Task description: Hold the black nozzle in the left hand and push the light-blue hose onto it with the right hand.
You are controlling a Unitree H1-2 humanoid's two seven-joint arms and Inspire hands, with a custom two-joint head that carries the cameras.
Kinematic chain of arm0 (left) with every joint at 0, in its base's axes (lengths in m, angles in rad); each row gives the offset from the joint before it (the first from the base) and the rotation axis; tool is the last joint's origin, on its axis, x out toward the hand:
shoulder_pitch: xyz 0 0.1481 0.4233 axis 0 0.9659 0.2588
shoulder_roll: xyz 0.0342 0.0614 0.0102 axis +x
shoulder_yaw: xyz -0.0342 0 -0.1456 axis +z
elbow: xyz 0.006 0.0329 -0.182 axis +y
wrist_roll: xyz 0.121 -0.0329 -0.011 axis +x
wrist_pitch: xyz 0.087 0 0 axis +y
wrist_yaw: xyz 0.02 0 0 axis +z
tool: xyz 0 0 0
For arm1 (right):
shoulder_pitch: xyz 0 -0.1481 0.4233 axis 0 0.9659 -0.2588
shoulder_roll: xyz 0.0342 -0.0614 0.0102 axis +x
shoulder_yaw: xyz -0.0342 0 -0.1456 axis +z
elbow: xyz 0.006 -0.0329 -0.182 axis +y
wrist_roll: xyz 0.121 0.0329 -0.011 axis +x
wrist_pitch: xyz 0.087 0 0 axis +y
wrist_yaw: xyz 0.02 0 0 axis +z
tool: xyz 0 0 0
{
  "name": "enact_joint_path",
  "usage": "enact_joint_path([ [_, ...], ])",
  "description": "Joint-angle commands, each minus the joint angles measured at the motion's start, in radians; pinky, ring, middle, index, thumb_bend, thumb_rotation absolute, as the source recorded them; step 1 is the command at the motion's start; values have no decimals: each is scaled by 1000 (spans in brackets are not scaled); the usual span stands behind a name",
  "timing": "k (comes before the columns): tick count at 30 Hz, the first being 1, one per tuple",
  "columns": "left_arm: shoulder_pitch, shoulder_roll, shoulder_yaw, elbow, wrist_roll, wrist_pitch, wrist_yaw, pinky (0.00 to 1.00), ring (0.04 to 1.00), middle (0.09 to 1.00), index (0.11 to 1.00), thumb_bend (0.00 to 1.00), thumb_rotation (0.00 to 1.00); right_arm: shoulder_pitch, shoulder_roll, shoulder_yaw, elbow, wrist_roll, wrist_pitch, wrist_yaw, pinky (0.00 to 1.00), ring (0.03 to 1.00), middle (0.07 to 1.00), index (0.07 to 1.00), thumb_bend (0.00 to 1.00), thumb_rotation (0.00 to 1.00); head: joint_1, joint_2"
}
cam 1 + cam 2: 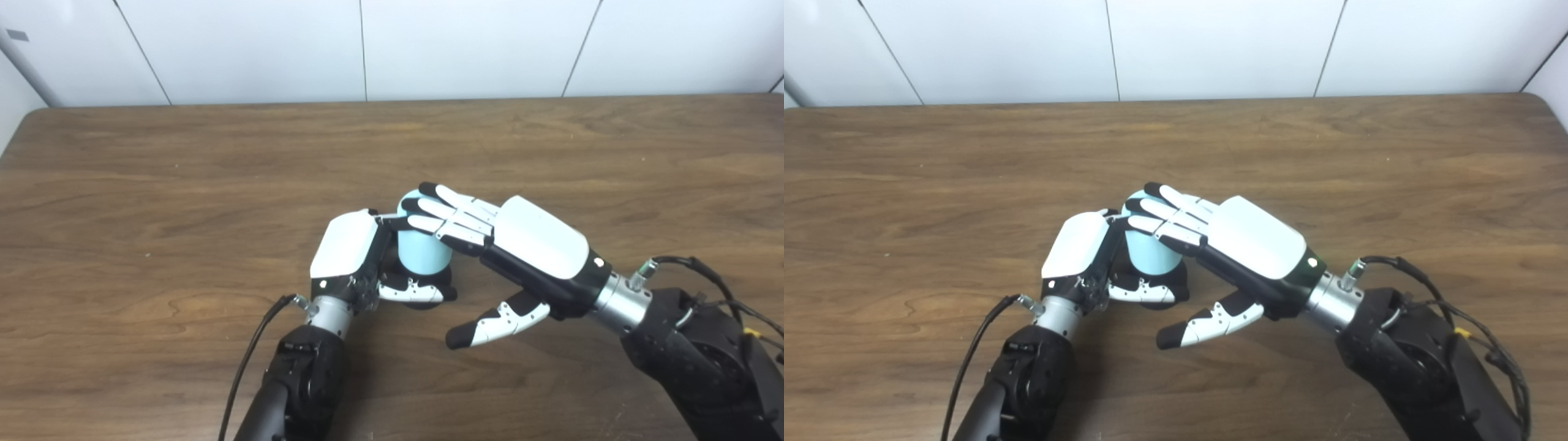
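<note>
A light-blue hose piece (pixel 421 248) stands upright at the table's middle, seated on a black nozzle (pixel 442 280) of which only the dark base shows below it. My left hand (pixel 352 257) is wrapped around the base, thumb (pixel 413 292) across the front, so it is shut on the nozzle. My right hand (pixel 520 242) is open, its fingers (pixel 450 211) lying flat over the top of the hose and its thumb (pixel 493 324) sticking out free below. The same scene shows in the right eye view, with the hose (pixel 1148 248) between both hands.
The brown wooden table (pixel 184 184) spreads all around the hands, with a white panelled wall (pixel 367 49) behind its far edge. Black cables run along both forearms (pixel 251 355).
</note>
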Motion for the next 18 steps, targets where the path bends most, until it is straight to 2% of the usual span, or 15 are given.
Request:
enact_joint_path([
  [1,-20,0,-1,3,7,-7,11,871,655,481,491,525,0,-19,-3,-25,-37,13,26,26,883,964,982,926,586,1000,1,0],
  [4,-19,-1,-1,8,7,-7,13,873,653,478,495,525,0,-48,3,-62,-62,38,45,27,899,976,994,954,569,995,3,-4],
  [9,-12,1,-5,9,9,-7,13,876,648,475,498,525,0,-73,31,-146,-52,110,28,-24,906,996,980,963,544,913,8,-5],
  [18,-13,-2,-8,33,5,-11,36,870,652,479,494,525,0,-92,41,-198,-45,143,44,-20,895,985,980,989,576,984,18,-11],
])
